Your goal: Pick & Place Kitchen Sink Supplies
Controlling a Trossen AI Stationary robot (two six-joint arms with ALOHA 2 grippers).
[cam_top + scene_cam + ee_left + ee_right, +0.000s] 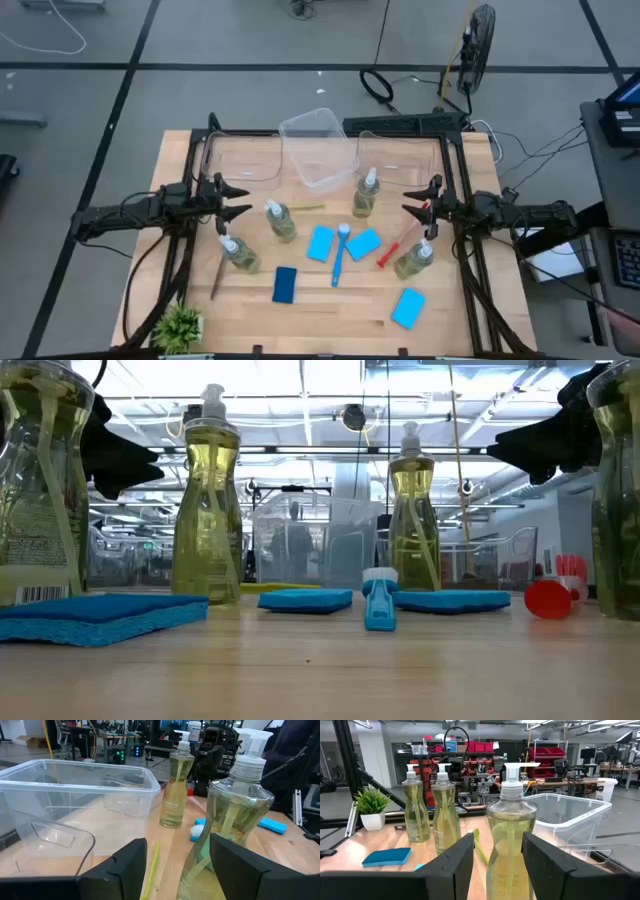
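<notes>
Supplies scattered mid-worktop [300,305], unsorted. Left claw [243,198] and right claw [408,200] hovering at opposite edges, each parted, empty, aimed at a soap bottle [281,220].

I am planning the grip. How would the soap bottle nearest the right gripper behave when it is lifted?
The bottle looks nearly full, so probably heavy for its size. Its clear, smooth, waisted body may slip between fingers. Tall and narrow, it could tip if pushed high.

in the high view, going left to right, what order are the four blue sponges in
dark blue sponge → sponge left of the blue brush → sponge right of the brush → sponge near the table's front right
</notes>
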